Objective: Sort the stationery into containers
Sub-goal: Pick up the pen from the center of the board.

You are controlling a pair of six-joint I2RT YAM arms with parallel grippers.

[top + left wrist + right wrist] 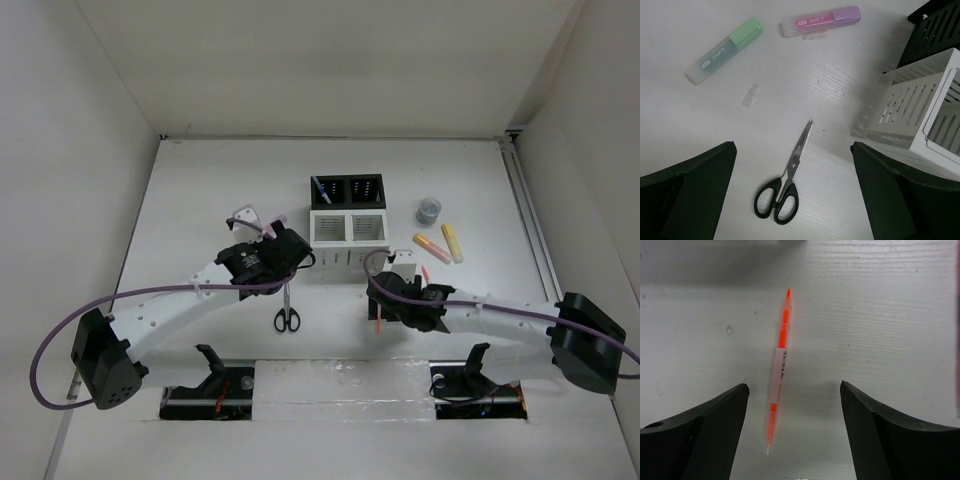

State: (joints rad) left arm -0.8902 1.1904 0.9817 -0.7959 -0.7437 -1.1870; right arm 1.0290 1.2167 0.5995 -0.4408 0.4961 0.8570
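Note:
An orange pen (779,367) lies on the table between the fingers of my open right gripper (794,386), nearer the left finger and touched by neither. From above, that pen (379,318) sits just under the right gripper (390,292). Over the black-handled scissors (782,187) my left gripper (792,145) hangs wide open and holds nothing. Beyond them lie a green highlighter (725,50) and a pink highlighter (820,21). The containers (347,228) stand mid-table, the black pair behind the white pair, with a blue pen (320,190) in the left black one.
A grey tape roll (429,209), a yellow highlighter (452,242) and an orange highlighter (432,247) lie right of the containers. A small clear cap (751,95) rests near the green highlighter. The white container (910,110) is close to my left gripper's right finger.

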